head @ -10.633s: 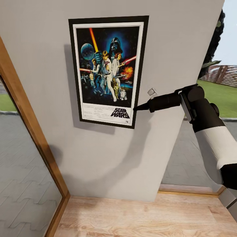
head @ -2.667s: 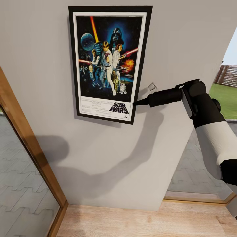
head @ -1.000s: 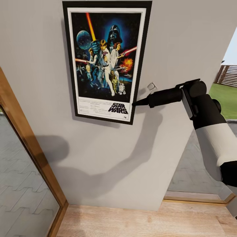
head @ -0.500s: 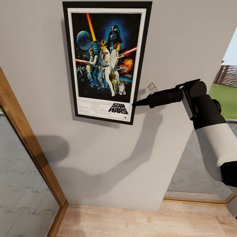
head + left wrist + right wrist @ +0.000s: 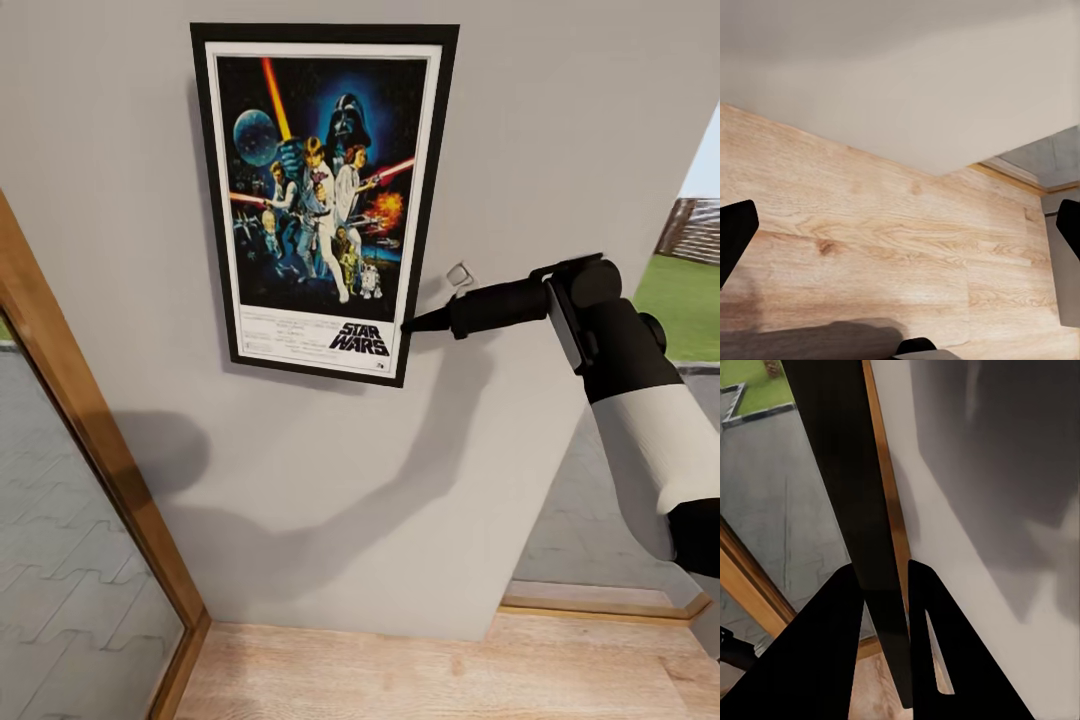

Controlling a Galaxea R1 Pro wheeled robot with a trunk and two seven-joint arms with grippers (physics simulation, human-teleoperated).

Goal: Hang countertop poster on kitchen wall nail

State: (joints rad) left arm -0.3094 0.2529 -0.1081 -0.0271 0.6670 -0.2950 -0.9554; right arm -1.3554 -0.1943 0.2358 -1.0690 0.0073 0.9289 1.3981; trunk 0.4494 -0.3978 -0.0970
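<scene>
Head view: the poster (image 5: 322, 200), a black-framed portrait print with colourful figures on dark blue and a "STAR WARS" logo near its lower edge, is held just off a pale grey wall (image 5: 560, 130) in the upper middle of the frame. The right arm (image 5: 640, 420) reaches in from the lower right, and the right tool (image 5: 412, 325) meets the poster's frame at its lower right corner. Just beside the tool, a small pale nail-like fitting (image 5: 459, 275) sticks out of the wall, apart from the poster. A wooden door frame (image 5: 90, 440) runs down the left side, and a light wood floor (image 5: 420, 670) fills the bottom.

Left wrist view: the left tool (image 5: 900, 232) stands wide open, its two dark fingertips (image 5: 733, 234) at opposite edges of the frame with nothing between them. Beyond it lie the wood floor and the base of the grey wall.

Right wrist view: the right tool is clamped on the poster's black frame edge, seen end-on as a dark strip running from the top of the frame down between the two fingers (image 5: 832, 652). The grey wall lies on the right side.
</scene>
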